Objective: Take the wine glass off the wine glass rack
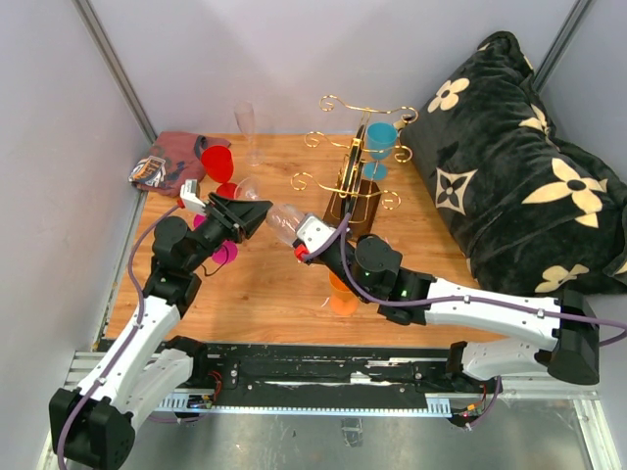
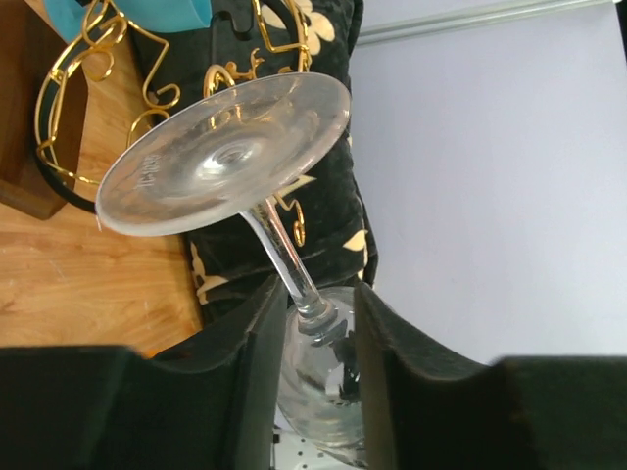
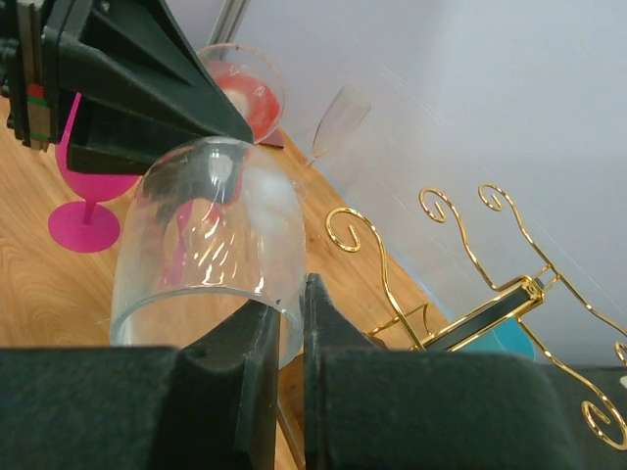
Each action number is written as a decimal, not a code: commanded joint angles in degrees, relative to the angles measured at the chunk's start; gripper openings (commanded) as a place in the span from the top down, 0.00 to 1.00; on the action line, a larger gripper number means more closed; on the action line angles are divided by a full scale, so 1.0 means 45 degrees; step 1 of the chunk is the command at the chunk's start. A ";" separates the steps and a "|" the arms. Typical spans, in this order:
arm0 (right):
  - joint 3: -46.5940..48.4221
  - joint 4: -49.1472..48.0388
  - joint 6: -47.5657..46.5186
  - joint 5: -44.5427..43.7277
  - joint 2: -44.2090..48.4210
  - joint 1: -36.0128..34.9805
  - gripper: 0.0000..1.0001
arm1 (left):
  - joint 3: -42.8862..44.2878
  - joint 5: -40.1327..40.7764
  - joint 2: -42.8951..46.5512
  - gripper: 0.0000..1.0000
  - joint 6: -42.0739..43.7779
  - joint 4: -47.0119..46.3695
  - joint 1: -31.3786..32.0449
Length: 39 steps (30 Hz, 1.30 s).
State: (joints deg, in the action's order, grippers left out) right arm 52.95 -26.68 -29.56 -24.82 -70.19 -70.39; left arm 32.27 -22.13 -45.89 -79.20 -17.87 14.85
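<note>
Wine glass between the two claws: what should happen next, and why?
Probably open the left gripper fully to let go: its fingers flank the wine glass without clearly gripping, while the right gripper pinches its rim, away from the wine glass rack.

your wine glass (image 1: 282, 221) is clear, with a round bowl, a thin stem and a wide flat foot. it's off the rack and lies tipped on its side in the air, just left of the wine glass rack (image 1: 350, 201). the right gripper (image 3: 291, 294) pinches its rim, and the left gripper (image 2: 318, 304) opens around it where stem meets bowl. the rack stands upright: dark brown wooden base and panels, thin gold wire arms ending in curls.
</note>
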 commanded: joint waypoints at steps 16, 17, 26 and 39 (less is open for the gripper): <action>0.3318 0.3233 0.1501 -0.1339 -0.0653 -0.0073 0.99 | 0.1754 0.0870 0.0691 0.32 0.2925 0.4569 0.0137; 0.3610 0.3653 0.1629 -0.1333 -0.0730 -0.0014 0.99 | 0.1730 0.0894 0.0743 0.33 0.3092 0.4819 0.0137; 0.5394 0.6811 0.3117 -0.0584 -0.1672 0.0839 0.99 | 0.2899 0.3542 0.2042 0.34 0.5742 0.8043 0.0136; 1.1014 1.4156 0.5740 0.3663 -0.6396 0.2878 0.99 | 0.4456 0.6753 0.2876 0.33 0.7846 0.9292 0.0128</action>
State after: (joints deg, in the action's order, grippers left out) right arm 92.47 23.94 -8.71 -14.81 -93.89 -59.61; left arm 52.31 3.07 -33.54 -47.37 21.50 15.20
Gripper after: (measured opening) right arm 0.082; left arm 0.666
